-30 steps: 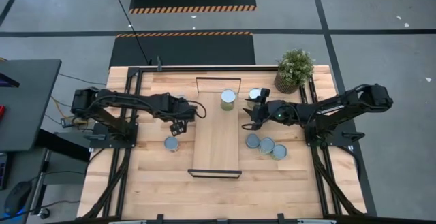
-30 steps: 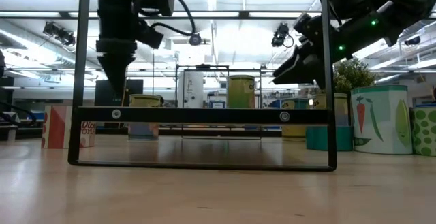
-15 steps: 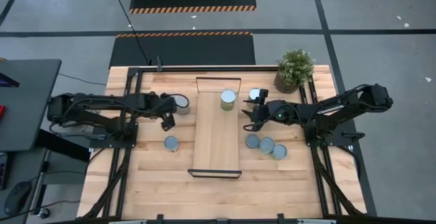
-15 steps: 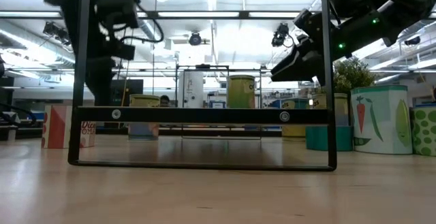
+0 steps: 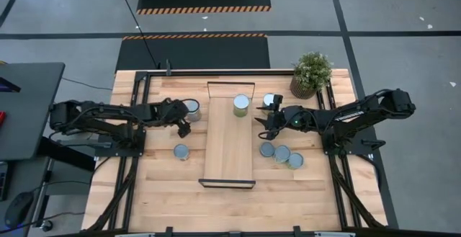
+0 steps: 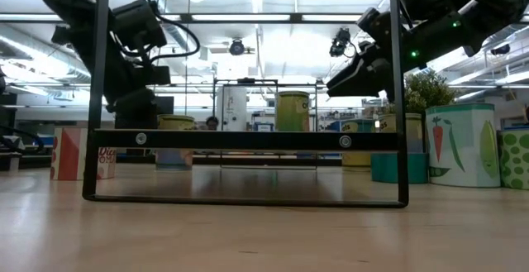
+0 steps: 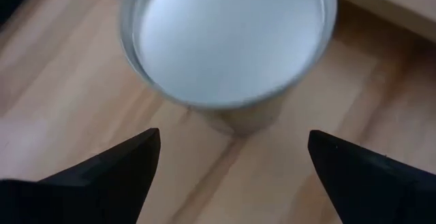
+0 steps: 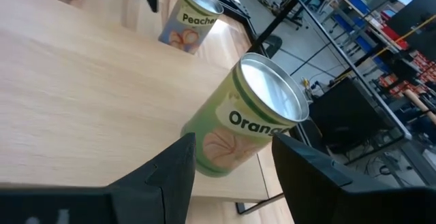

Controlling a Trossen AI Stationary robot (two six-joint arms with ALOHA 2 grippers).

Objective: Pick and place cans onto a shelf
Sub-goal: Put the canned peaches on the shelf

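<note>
A light-wood surface [image 5: 144, 194] stands on grey floor with black hazard-striped mats beyond it. In the high view the shelf [image 5: 229, 150] runs down the middle of the frame, one can [image 5: 241, 105] on its upper end. Left of the shelf a can [image 5: 191, 108] stands just beside the left gripper [image 5: 183, 128], which lies a little below and left of it, fingers apart. Another can [image 5: 181, 151] sits lower left of the shelf. Right of the shelf, the right gripper [image 5: 263, 124] hangs with fingers half open, holding nothing; a can [image 5: 270, 100] stands above it and three cans [image 5: 282, 153] cluster below it. A plant [image 5: 310, 73] sits at the upper right of the surface.

In the low view the shelf's black frame [image 6: 248, 140] spans the middle, the ceiling-lit room behind. The left gripper [image 6: 136, 111] shows at upper left, the right gripper [image 6: 347, 78] at upper right, both above the surface. Printed tins [image 6: 463, 144] stand at far right.

In the left wrist view a can's silver top [image 7: 228, 37] fills the upper frame, ahead of the two dark fingers [image 7: 116, 173], which stand wide apart at the bottom corners, not touching it.

In the right wrist view a green can marked "Orange" [image 8: 242, 125] stands on the shelf board ahead of the fingers [image 8: 170, 176]; a "Peaches" can [image 8: 191, 21] stands farther off, upper centre.
</note>
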